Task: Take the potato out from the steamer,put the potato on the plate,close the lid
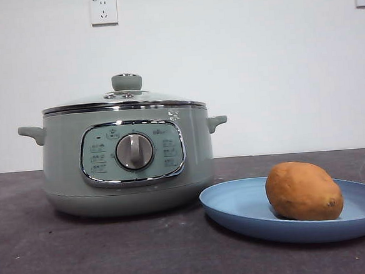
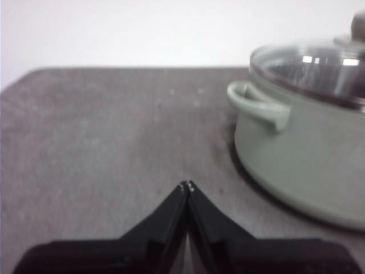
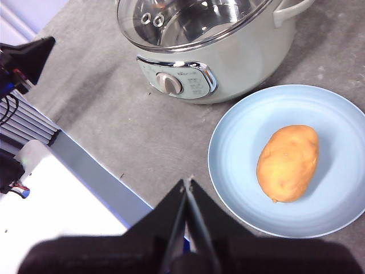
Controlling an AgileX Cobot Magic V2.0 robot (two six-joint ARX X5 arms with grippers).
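The orange-brown potato (image 1: 304, 191) (image 3: 288, 163) lies on the light-blue plate (image 1: 237, 202) (image 3: 239, 125), to the right of the sage-green steamer (image 1: 66, 170) (image 2: 308, 154) (image 3: 239, 63). The glass lid (image 1: 123, 100) (image 2: 313, 65) (image 3: 188, 23) sits on the steamer, knob up. My left gripper (image 2: 187, 185) is shut and empty above bare table, beside the steamer's handle. High above the table's front edge, near the plate, my right gripper (image 3: 187, 184) is shut with nothing in it. Neither arm shows in the front view.
Dark grey table (image 1: 115, 254) with a white wall behind and two wall sockets (image 1: 103, 11). In the right wrist view the table's near edge, a white base (image 3: 51, 205) and the other arm's black parts (image 3: 23, 60) show.
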